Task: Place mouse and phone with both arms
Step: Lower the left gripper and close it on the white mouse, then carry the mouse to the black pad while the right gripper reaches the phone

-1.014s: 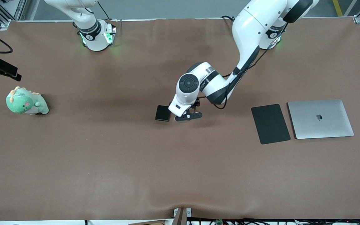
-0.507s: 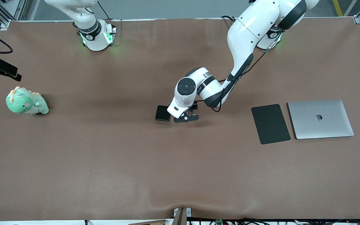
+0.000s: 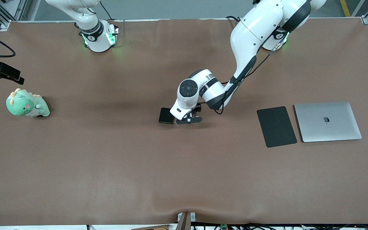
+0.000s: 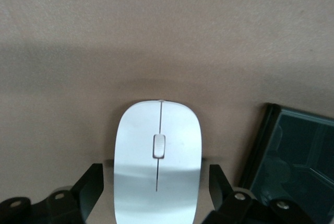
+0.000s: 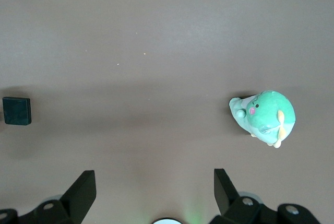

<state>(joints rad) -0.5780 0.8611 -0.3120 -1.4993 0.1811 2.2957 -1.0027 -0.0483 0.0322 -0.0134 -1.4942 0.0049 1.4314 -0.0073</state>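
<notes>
The white mouse [image 4: 157, 156] lies on the brown table between the open fingers of my left gripper [image 4: 156, 176], with a narrow gap on each side. In the front view the left gripper [image 3: 188, 120] is low over the middle of the table and hides the mouse. The black phone [image 3: 166, 115] lies flat right beside it, toward the right arm's end, and shows in the left wrist view [image 4: 295, 166]. My right gripper [image 5: 154, 192] is open and empty, high over the table near its own base, and the phone [image 5: 16, 110] shows small in its view.
A flat black mat [image 3: 276, 126] and a closed silver laptop [image 3: 327, 121] lie side by side toward the left arm's end. A green plush dinosaur [image 3: 27, 105] sits toward the right arm's end, also in the right wrist view [image 5: 263, 117]. My right gripper with a cable [image 3: 2, 72] overhangs that edge.
My left gripper has shifted slightly toward the phone and sunk lower. The phone, mat, laptop and plush have not moved.
</notes>
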